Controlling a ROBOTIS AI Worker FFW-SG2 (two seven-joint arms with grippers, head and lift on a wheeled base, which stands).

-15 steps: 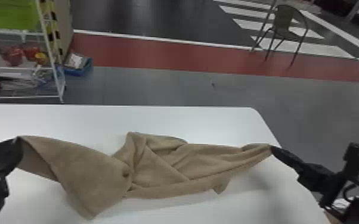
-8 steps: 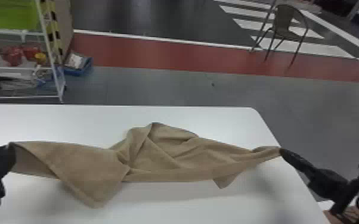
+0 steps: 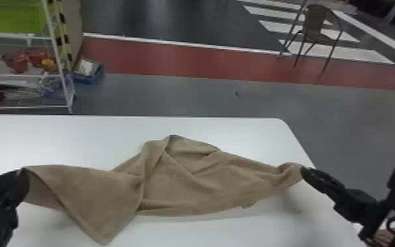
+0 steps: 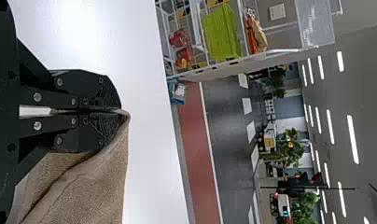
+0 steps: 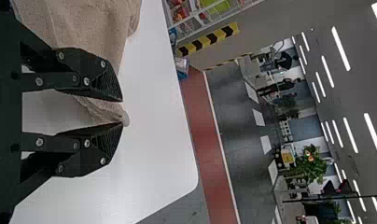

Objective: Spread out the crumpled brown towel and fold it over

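Main risk is the R side: R gripper (image 5: 122, 112) has its jaws partway apart, w/ the towel (image 3: 187, 187) end lying btwn them, so prob. no real clamp. Pull now & that corner could slide out, b/c nothing seems to pinch it. L gripper (image 4: 118, 111) has its jaws pressed together on a corner; a tug from that side alone would prob. drag the whole towel L instead of opening it.

2nd risk: the twist. Towel runs across the counter (image 3: 59, 141) btwn both grippers, its L part raised, its middle bunched, w/ a loose flap pointing toward the robot. Stretching sideways may just tighten those creases into a rope, & folding w/ the twist in would give a lopsided result. R end is also close to the counter's side edge, so a drop or swing there could leave cloth hanging over.

Hard to tell: what's tucked under the middle creases, incl. any trapped corner; how many layers sit at the R tip, partly behind a finger; whether that tip touches the counter (there's a shadow nearby). Both arms are cut off in head view, & the towel runs out of frame in both wrist views.
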